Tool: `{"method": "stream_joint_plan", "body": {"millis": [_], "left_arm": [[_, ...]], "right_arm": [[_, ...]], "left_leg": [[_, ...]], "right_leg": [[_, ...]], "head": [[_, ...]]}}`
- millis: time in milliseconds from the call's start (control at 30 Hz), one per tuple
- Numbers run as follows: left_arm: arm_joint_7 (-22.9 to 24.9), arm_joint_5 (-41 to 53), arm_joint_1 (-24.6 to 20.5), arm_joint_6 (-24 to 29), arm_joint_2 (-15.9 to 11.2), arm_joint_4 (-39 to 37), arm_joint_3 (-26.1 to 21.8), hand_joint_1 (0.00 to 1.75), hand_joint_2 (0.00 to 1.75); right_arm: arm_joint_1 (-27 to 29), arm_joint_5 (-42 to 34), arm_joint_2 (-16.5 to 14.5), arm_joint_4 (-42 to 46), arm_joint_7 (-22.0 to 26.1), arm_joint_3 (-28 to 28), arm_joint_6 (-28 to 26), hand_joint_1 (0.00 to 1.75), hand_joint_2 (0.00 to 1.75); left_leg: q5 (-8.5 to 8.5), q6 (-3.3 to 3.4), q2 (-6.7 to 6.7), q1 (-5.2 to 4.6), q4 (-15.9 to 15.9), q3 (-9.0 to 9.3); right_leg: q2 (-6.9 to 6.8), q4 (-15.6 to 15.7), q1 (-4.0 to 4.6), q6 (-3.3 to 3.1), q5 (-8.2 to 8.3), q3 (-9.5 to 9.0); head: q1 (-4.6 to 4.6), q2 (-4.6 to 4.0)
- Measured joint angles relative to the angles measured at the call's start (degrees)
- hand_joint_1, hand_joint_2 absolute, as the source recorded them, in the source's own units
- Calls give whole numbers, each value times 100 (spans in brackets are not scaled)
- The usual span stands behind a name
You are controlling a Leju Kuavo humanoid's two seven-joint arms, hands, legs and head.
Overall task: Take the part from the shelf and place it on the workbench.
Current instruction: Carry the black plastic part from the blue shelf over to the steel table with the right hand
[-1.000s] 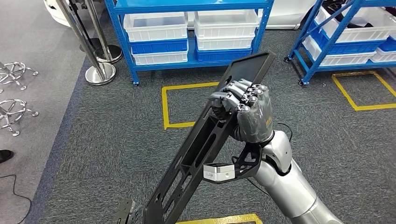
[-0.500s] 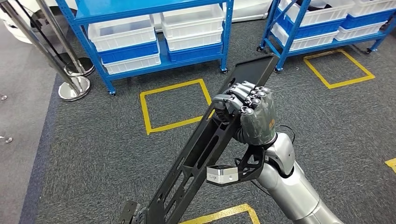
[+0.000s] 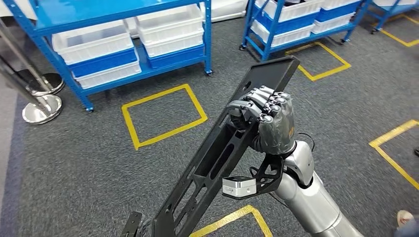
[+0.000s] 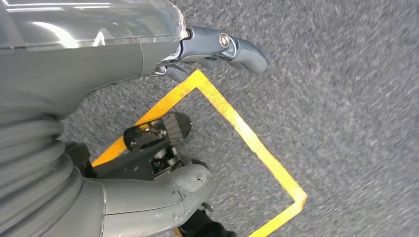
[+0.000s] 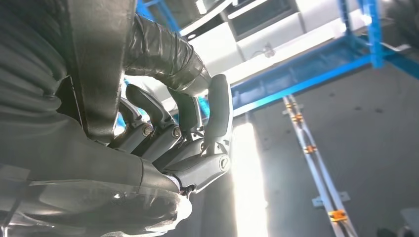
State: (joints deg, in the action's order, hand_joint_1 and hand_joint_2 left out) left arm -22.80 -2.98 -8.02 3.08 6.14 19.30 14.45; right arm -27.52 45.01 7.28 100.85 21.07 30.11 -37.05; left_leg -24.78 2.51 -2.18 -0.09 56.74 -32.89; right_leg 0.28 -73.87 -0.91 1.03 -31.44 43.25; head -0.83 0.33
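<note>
Right hand [image 3: 269, 118]: fingers wrapped around the long black part [image 3: 217, 158], held slanted above the grey carpet.
Left hand [image 4: 148, 44]: hangs over the carpet; its fingers are spread.

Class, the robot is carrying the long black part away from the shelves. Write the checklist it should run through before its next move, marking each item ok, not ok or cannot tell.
1. Right hand grips the black part with fingers wrapped around it: ok.
2. Part clear of the blue shelves: ok.
3. Part's lower end clear of the floor: cannot tell, it runs out of the head view.
4. Left hand free: ok.
5. Workbench in sight: not ok.
6. Path free: not ok, a person's shoe shows at the right edge.
</note>
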Motion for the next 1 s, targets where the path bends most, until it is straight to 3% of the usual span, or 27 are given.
{"method": "stream_joint_plan", "body": {"millis": [67,100,167,200,267,333,400,467,500,533,567,633,700,767,800,867,933,1000], "left_arm": [[0,4,3,7,-2,0,13,0,175],[0,7,3,7,-3,0,21,0,175],[1,11,1,7,-14,0,32,0,175],[2,13,0,7,-20,0,35,0,175],[2,15,-3,7,-27,0,39,0,175],[2,16,-9,7,-31,0,43,0,175],[2,17,-1,7,-39,0,53,0,175],[15,32,24,1,-46,0,70,0,175],[30,43,35,-2,-47,0,80,0,175],[48,58,43,-5,-49,0,92,0,175],[66,73,44,-6,-54,0,104,0,175],[93,98,41,-6,-81,0,120,0,175],[110,110,37,-6,-115,0,126,0,175],[117,112,24,-12,-128,3,138,0,175],[119,114,11,-21,-128,5,147,0,175],[123,118,-18,-42,-128,9,166,0,175],[135,121,-26,-55,-129,9,182,0,175],[148,121,-28,-72,-130,9,201,0,175]], "right_arm": [[10,-31,6,5,16,-13,-3,175,175],[9,-50,7,13,22,-21,-4,175,175],[12,-75,7,34,35,-37,-7,175,175],[15,-81,8,42,40,-43,-10,175,175],[22,-85,9,52,45,-55,-18,175,175],[21,-86,8,72,47,-66,-24,175,175],[18,-91,6,88,52,-69,-27,175,175],[36,-115,5,90,76,-72,-33,175,175],[50,-128,5,90,92,-76,-39,175,175],[64,-138,6,91,108,-83,-50,175,175],[74,-142,7,97,119,-91,-63,175,175],[83,-144,5,119,138,-112,-90,175,175],[100,-144,4,136,157,-129,-104,175,175],[136,-139,5,151,165,-156,-107,175,175],[158,-128,7,167,166,-179,-108,175,175],[173,-93,10,206,167,-222,-114,175,175],[185,-61,11,226,168,-237,-119,175,175],[224,-48,11,231,168,-251,-122,175,175]], "left_leg": [[-19,-24,-134,5,32,-15],[-39,-48,-190,1,64,-19],[-93,-110,-288,-23,140,-27],[-112,-141,-336,-37,166,-27],[-139,-194,-409,-35,183,-21],[-298,-261,-235,-3,362,-81],[-668,-308,59,21,961,-333],[-962,-306,159,22,1689,-671],[-956,-286,169,20,1823,-739],[-846,-253,188,14,1755,-709],[-642,-208,235,1,1444,-562],[-280,-102,473,-28,646,-184],[-176,-31,639,-53,224,18],[-152,10,563,-60,110,70],[-106,20,490,-50,25,108],[-2,35,342,-24,-184,189],[22,28,193,-26,-236,207],[-4,8,21,-20,-192,184]], "right_leg": [[-78,441,-10,17,280,-265],[-198,806,-3,13,398,-472],[-352,1286,18,-44,520,-737],[-380,1377,34,-82,518,-778],[-243,1370,41,-155,543,-757],[-125,1384,28,-218,574,-744],[-10,1389,24,-262,598,-726],[134,1386,48,-288,614,-703],[213,1383,62,-295,620,-697],[298,1380,75,-300,625,-696],[377,1377,81,-300,628,-701],[517,1374,73,-286,639,-706],[640,1382,34,-239,669,-680],[768,1425,12,-161,717,-658],[735,1438,24,-134,722,-650],[452,1272,67,-98,577,-560],[128,666,65,-71,226,-273],[27,85,30,-26,13,-1]], "head": [[0,0],[0,0],[-1,0],[-2,0],[-3,0],[-4,0],[-5,0],[-4,0],[-4,0],[-4,0],[-4,0],[-3,0],[-3,0],[-5,0],[-5,0],[4,0],[12,0],[13,0]]}}
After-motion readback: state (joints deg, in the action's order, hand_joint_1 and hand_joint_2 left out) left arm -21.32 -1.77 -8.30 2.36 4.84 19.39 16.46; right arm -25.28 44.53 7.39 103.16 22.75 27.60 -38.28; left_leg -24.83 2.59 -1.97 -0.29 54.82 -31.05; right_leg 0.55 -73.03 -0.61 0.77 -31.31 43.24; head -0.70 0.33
